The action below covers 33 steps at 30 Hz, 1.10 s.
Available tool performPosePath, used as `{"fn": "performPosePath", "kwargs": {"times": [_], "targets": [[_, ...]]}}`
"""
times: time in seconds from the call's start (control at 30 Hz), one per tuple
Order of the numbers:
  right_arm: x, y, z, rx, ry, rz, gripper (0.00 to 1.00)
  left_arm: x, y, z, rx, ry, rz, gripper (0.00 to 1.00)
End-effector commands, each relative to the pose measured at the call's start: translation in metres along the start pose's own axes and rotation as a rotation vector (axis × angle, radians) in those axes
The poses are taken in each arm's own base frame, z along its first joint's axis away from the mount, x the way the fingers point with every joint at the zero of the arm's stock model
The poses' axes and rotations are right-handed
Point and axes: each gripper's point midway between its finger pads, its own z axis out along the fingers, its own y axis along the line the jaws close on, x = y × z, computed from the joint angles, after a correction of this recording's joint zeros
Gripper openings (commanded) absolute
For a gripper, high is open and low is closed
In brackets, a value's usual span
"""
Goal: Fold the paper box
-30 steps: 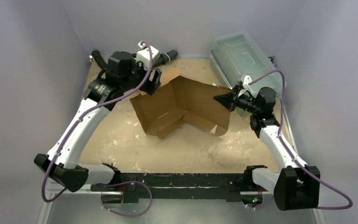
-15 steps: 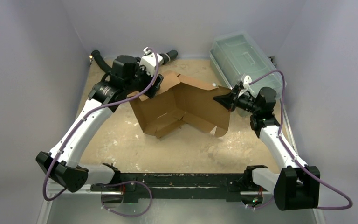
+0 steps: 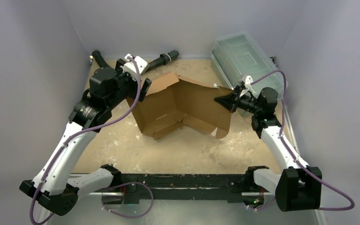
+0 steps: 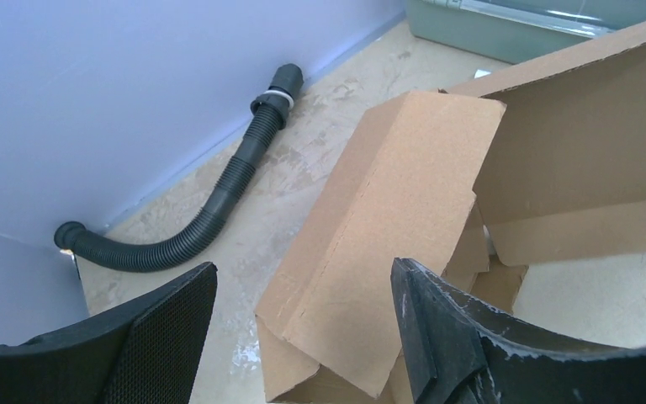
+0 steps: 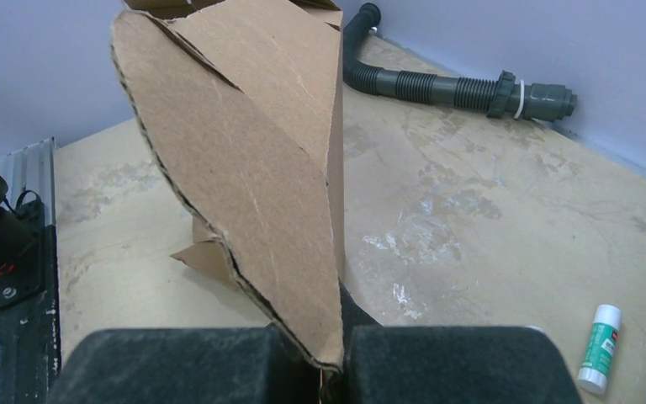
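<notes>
The paper box (image 3: 183,105) is a brown cardboard sheet, half raised in the middle of the table, with its walls standing and its flaps loose. My right gripper (image 3: 222,100) is shut on the edge of its right panel (image 5: 252,168); in the right wrist view the cardboard is pinched between the right gripper's (image 5: 336,362) two pads. My left gripper (image 3: 139,89) hangs open beside the box's left flap. In the left wrist view that folded flap (image 4: 387,227) lies below and beyond the wide gap of the left gripper (image 4: 303,337), with nothing clamped.
A black ribbed hose (image 3: 161,58) lies along the back wall. A clear greenish lidded bin (image 3: 243,58) stands at the back right, just behind my right gripper. A small glue stick (image 5: 597,337) lies on the table at the right. Walls close in on both sides.
My left arm has swung left and a little toward the front, away from the box's upper-left corner, and that flap now stands free. The right gripper has kept its hold without moving.
</notes>
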Motion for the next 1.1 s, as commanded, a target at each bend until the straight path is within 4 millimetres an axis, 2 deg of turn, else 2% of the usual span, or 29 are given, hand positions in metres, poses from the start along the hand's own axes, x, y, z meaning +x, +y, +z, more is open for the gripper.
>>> {"fn": "performPosePath", "kwargs": {"times": [0.0, 0.2, 0.33, 0.67, 0.77, 0.9, 1.07], "targets": [[-0.034, 0.006, 0.0, -0.034, -0.063, -0.09, 0.0, 0.005, 0.001, 0.01, -0.004, 0.003, 0.04, 0.75], [-0.032, 0.006, 0.001, -0.038, -0.06, -0.083, 0.0, -0.017, -0.005, 0.015, 0.054, -0.045, 0.056, 0.72], [-0.032, 0.005, 0.002, -0.038, -0.058, -0.078, 0.0, -0.022, -0.014, 0.025, 0.065, -0.029, 0.067, 0.71], [-0.027, 0.002, 0.004, -0.039, -0.049, -0.062, 0.0, -0.007, -0.025, 0.036, 0.018, 0.003, 0.248, 0.72], [-0.026, 0.002, 0.004, -0.04, -0.047, -0.057, 0.0, -0.008, -0.031, 0.04, 0.049, -0.019, 0.305, 0.74], [-0.026, 0.002, 0.004, -0.042, -0.046, -0.057, 0.0, 0.004, -0.044, 0.051, 0.12, 0.0, 0.343, 0.75], [-0.026, 0.003, 0.005, -0.048, -0.045, -0.057, 0.0, 0.014, -0.042, 0.059, 0.096, 0.024, 0.365, 0.75]]}}
